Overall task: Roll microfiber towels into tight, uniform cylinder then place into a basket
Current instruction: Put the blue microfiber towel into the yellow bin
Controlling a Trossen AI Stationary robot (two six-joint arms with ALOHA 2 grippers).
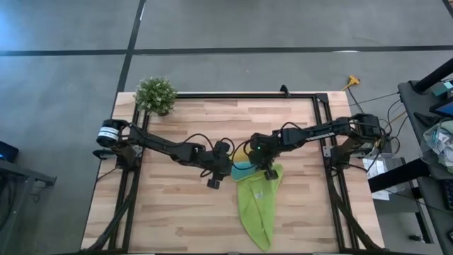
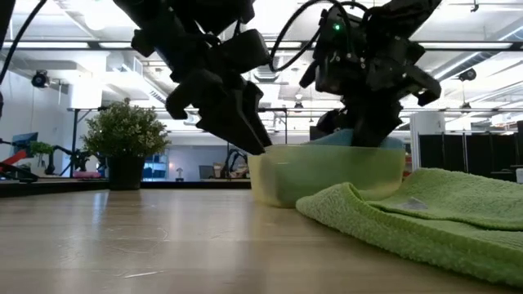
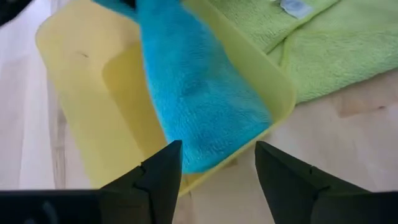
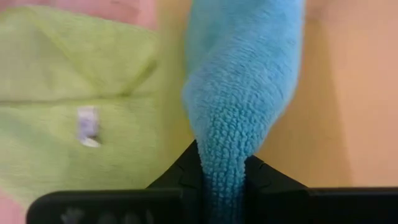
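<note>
Right gripper (image 4: 222,171) is clamped on one end of the turquoise-blue towel (image 4: 245,81), the terry pinched between its two dark fingers; the roll runs forward from the grip and down into the basket (image 3: 81,81). Holding that end probably keeps the roll from springing open while it settles against the yellow floor.

Left gripper (image 3: 217,168) stands with jaws apart and nothing between them, just off the basket's near corner, the blue roll's other end lying in front of the gap. Judged: it is spread so the towel can drop free rather than be dragged out.

Blue roll sits diagonally in the basket, longer than the tray is wide, so one end rides up toward the rim. From overhead both wrists crowd over the basket at table centre, almost touching; little room between them.

Lime-green towel (image 1: 258,205) lies unrolled on the wood, its upper edge against the basket's wall and its white tag (image 3: 293,7) showing, trailing toward the table's near edge. Bare tabletop (image 1: 163,205) is open on the left arm's side. Potted plant (image 1: 156,94) stands well apart at the far corner, out of the way.
</note>
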